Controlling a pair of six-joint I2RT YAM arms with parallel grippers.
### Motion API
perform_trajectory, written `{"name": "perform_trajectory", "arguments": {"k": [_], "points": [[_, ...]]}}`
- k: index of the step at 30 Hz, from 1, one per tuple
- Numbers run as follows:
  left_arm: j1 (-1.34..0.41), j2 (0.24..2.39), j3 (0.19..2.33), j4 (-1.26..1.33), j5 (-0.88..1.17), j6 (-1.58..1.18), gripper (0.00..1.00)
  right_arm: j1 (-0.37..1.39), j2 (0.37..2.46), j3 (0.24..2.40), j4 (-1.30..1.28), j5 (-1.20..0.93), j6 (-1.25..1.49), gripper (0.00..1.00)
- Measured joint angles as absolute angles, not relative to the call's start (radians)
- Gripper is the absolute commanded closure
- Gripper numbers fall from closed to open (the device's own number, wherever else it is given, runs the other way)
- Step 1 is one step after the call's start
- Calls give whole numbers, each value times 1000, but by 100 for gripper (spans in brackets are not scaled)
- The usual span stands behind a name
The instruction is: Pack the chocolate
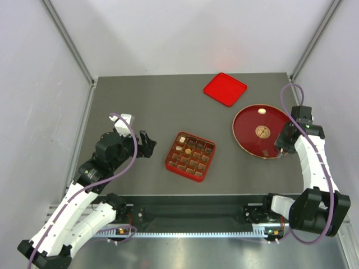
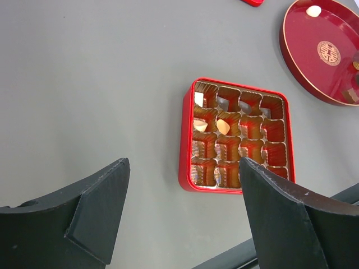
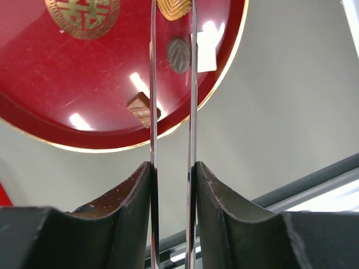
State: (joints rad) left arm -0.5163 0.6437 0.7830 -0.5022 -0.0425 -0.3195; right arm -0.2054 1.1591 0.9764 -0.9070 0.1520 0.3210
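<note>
We take the dark grey surface [image 1: 140, 106] first: a metal rail [image 1: 196, 216] lines its near edge, pale walls [image 1: 33, 84] close it in at the sides, and the widest open room lies across its far-left part. The round red plate [image 1: 247, 131] sits at the right; its right rim is hidden under the right hand [image 1: 279, 147] from above and cut off in the left wrist view. The red gridded tray [image 2: 184, 140] rests mid-surface, just ahead of the left hand [image 1: 150, 144], whose fingers stand wide apart with nothing between them; one finger covers the tray's near corner in the left wrist view. The red square lid [image 1: 225, 89] lies flat near the far edge, apart from the plate. The right hand is set narrow, with two thin blades [image 3: 152, 84] nearly parallel; their tips run off the frame, so we cannot tell whether they pinch anything. The chocolate [image 2: 223, 126] is split. The tray holds a few pale pieces, plus dark ones that are hard to tell from shadowed cells. On the plate lie a white piece [image 1: 261, 111], a tan shell piece [image 3: 174, 8], a dark ribbed piece [image 3: 179, 55] and a brown block [image 3: 140, 108] partly behind a blade.
</note>
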Motion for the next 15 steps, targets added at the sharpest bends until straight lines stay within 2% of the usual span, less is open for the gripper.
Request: {"name": "perform_trajectory", "arguments": {"k": [9,11,15], "points": [[-516,644,783,-502,-43,-319,16,-162,1130,1090,-937,96,296,71],[-516,644,783,-502,-45,-319,16,-108,1123,1125,-945,95,297,71],[-516,645,783,-502,-47,-319,16,49,1122,1171,-968,121,310,65]]}}
